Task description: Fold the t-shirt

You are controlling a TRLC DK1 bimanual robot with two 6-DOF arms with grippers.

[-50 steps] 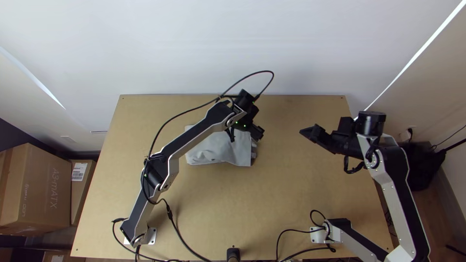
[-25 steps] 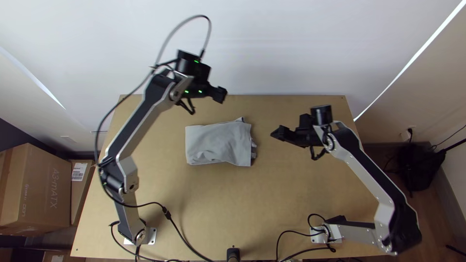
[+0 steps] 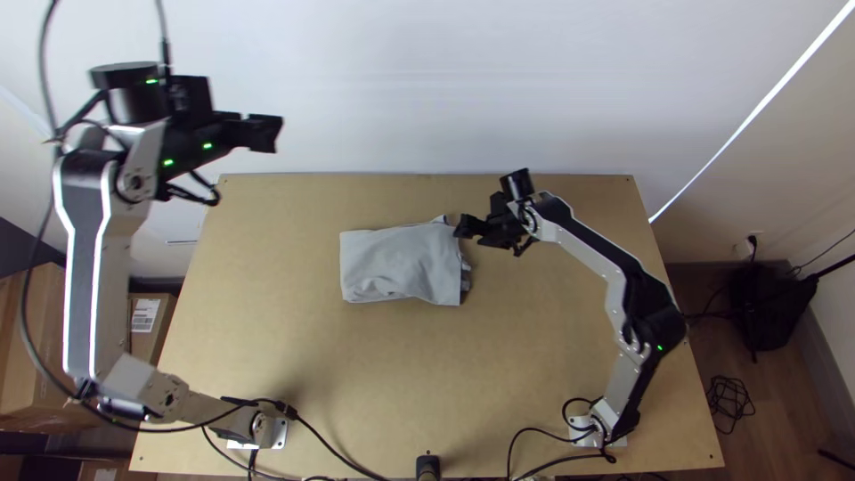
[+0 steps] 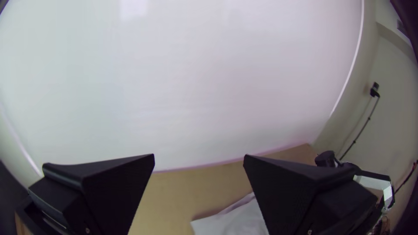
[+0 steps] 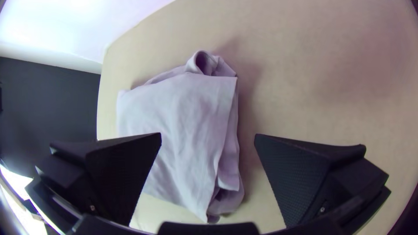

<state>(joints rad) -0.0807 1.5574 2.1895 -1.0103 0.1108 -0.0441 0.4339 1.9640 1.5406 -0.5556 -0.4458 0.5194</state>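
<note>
Basically, the pale grey, soft-cloth t-shirt (image 3: 401,263) lies folded into a compact, approx. rect. bundle on the light tan, smooth wooden table (image 3: 374,383), left of center & toward the far side. Top layer's fairly flat w/ soft wrinkles; a small rolled loop of cloth pokes out at the far corner, & loose, crumpled layers stick out along the side facing the right arm.

Right gripper w/ wide, flat blk fingers (image 3: 460,229) is at the shirt's far right corner. Its jaws stand wide apart, nothing btwn them gripped; the right wrist view has one finger overlapping the cloth, the other over bare wood. Finger faces look finely textured, wedge-shaped.

Left gripper, same matte blk build (image 3: 271,134), is up past the table's far left corner, in front of the smooth white wall (image 3: 427,89), well apart from the shirt. Jaws wide apart too, holding nada.

Off the table's left side: a brown cardboard box w/ a white label (image 3: 142,346). On the dark wood floor, right side: a thin blk coiled cable (image 3: 730,398).
</note>
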